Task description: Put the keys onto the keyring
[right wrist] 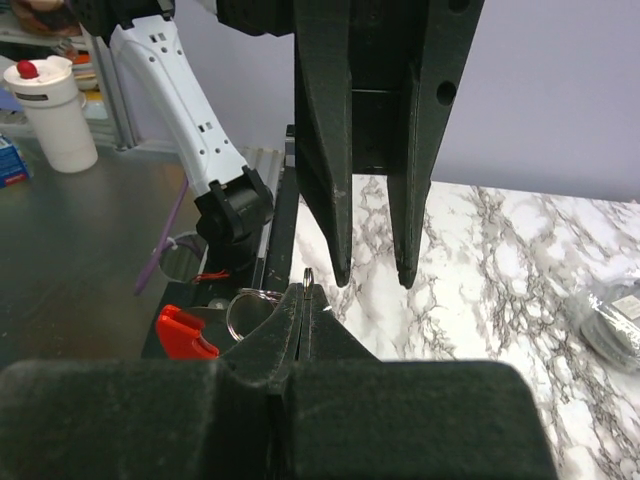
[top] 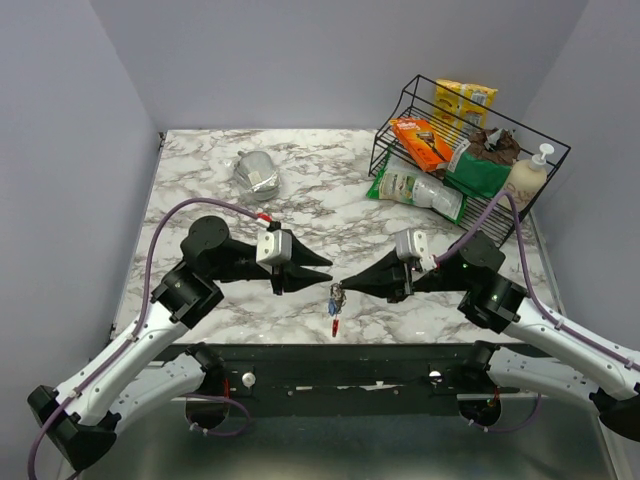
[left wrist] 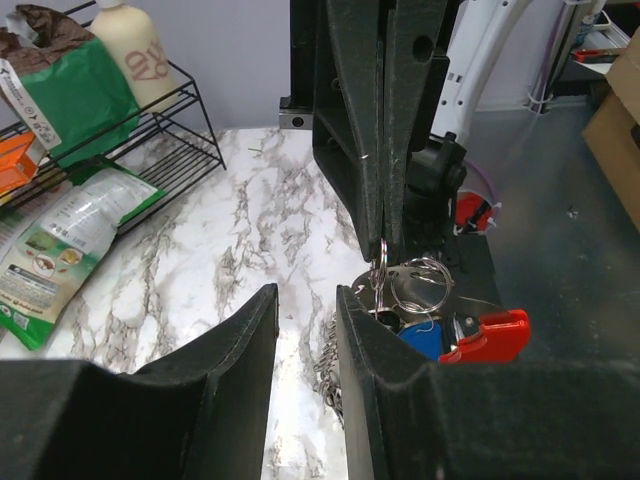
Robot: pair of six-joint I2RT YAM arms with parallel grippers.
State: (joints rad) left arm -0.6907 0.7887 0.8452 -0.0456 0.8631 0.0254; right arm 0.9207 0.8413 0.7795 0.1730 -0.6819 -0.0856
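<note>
My right gripper [top: 345,283] is shut on a thin silver ring of the keyring [top: 335,300] and holds it high above the front part of the table. In the right wrist view the ring's edge [right wrist: 308,279] sticks up between the closed fingertips of the right gripper [right wrist: 308,292]. The red tag [top: 334,326] and the blue tag [left wrist: 420,340] hang below a larger silver ring [left wrist: 422,285], with a chain [left wrist: 328,365] beside them. My left gripper [top: 320,270] is open and empty just left of the keyring, its fingers [left wrist: 350,310] apart. I cannot single out the keys.
A black wire rack [top: 545,140] with snack packs and a lotion bottle [top: 527,175] stands at the back right. A green pack [top: 415,190] leans against it. A silver foil bag [top: 257,172] lies at the back left. The table's front edge [top: 340,343] is well below the keyring.
</note>
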